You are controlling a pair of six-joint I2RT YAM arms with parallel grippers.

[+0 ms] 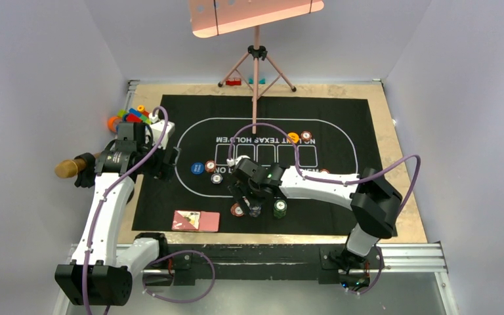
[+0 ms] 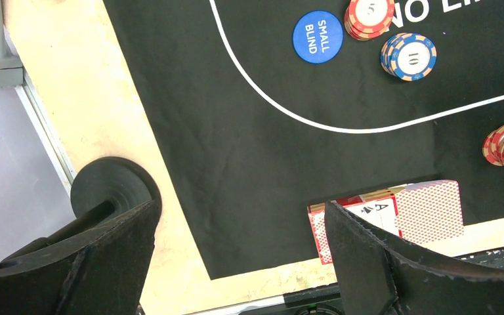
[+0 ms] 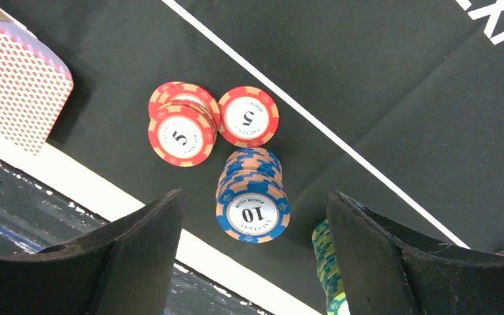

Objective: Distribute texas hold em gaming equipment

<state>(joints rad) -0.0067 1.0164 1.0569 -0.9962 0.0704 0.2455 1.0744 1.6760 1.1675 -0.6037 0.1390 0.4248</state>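
**Chips grouped at the near edge**

My right pincer hangs wide around the blue-and-tan striped "10" poker chip stack, lower centre, untouched beside red-striped "5" poker chips. Looks like one player's pile. My left pincer is wide and empty.

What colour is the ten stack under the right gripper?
The stack is blue with tan stripes; best in right wrist view.

Matt cloth mat, smooth chips
Mat: black fabric, faint creases, flat white print; chips on it: hard, smooth, low sheen, prob. plastic; blue button on mat: smooth, slight gloss; cards at mat's near edge: thin card, printed backs; board under mat: pale wood-look, matt, mottled; rail past mat's near edge: bare metal.
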